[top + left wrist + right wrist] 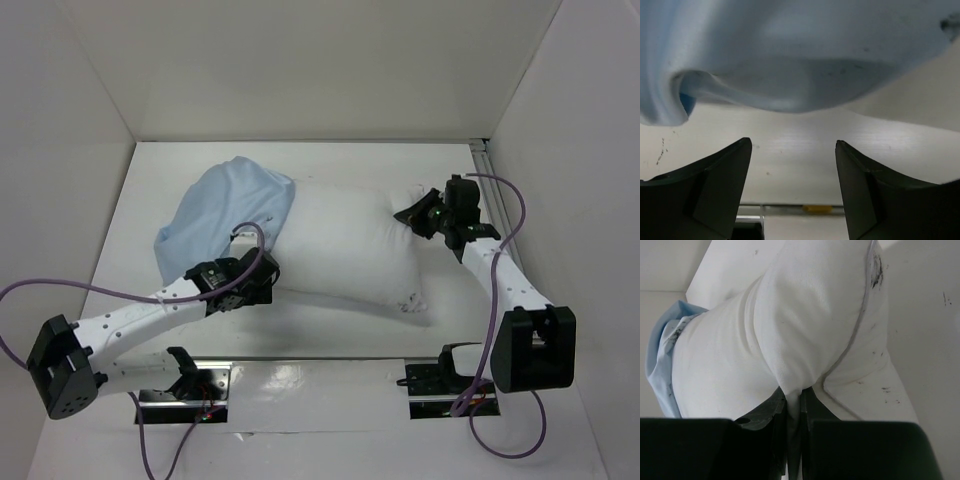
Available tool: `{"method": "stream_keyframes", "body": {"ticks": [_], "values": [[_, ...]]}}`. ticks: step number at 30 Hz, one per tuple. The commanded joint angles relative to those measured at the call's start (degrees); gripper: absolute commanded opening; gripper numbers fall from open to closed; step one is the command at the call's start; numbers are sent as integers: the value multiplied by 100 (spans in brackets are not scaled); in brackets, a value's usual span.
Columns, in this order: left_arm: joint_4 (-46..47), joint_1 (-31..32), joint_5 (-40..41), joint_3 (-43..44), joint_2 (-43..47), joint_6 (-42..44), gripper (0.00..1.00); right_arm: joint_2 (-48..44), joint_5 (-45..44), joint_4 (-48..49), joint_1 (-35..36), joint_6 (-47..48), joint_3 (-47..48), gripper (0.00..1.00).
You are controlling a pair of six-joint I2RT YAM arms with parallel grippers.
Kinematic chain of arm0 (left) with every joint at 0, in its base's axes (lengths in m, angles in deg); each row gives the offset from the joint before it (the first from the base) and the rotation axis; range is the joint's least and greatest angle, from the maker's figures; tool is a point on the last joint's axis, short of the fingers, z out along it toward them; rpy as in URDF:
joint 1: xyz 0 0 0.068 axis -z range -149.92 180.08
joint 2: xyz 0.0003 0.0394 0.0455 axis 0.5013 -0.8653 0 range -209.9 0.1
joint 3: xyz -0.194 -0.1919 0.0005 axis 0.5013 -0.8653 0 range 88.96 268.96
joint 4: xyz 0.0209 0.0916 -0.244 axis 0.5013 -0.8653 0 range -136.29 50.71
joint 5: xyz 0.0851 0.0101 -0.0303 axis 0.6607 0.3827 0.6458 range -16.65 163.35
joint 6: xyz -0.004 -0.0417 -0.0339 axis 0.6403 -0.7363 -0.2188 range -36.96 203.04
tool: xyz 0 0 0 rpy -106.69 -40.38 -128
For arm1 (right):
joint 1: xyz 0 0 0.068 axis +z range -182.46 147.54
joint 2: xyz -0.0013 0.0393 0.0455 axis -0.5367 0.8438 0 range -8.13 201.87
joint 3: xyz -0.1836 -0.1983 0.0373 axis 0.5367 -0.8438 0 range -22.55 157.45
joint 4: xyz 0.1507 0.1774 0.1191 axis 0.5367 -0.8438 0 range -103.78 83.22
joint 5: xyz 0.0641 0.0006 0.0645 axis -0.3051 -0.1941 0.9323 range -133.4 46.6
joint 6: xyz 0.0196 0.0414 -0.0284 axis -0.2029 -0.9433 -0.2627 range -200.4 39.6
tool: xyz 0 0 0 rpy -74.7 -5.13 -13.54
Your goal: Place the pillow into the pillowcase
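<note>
Stuffing step: pillow (pixel 350 245) part-way into pillowcase (pixel 220 215) at nine o'clock.
Right gripper (pixel 794 405) pinches pillow's three-o'clock end; left gripper (pixel 793 145) spread, empty. Next, likely: catch pillowcase hem, draw toward three.

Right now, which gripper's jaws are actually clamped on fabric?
The right gripper: jaws shut on a pinched fold of the plump white fabric pillow. The left gripper has jaws open and empty, the thin light blue pillowcase ahead.

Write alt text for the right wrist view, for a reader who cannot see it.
The right gripper is shut on a pinched fold of the white pillow. The light blue pillowcase shows at the left edge, around the pillow's far end.
</note>
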Motion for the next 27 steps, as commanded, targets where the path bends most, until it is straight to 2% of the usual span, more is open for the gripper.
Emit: {"method": "stream_keyframes", "body": {"ticks": [1,3,8,11,14,15,19,23,27], "values": [[858,99,1240,-234,63,-490,80,70,364,342,12,-30,317,0],[1104,-40,1399,-366,-68,-421,77,70,364,289,12,22,431,0],[1044,-182,1532,-305,-595,-490,76,70,311,184,12,75,493,0],[852,-182,1768,-253,-832,-823,67,70,311,184,12,75,493,0],[430,-182,1953,-95,-955,-1166,50,123,311,184,12,75,493,0],[350,-182,1953,19,-956,-1168,33,123,311,184,12,75,493,0],[349,-182,1515,475,-1009,-887,0,184,311,184,12,75,493,0],[911,256,620,1126,-1202,-211,0,237,364,368,72,-39,493,0],[1351,380,-627,2048,-1720,290,0,290,364,544,257,-162,493,0]]}}
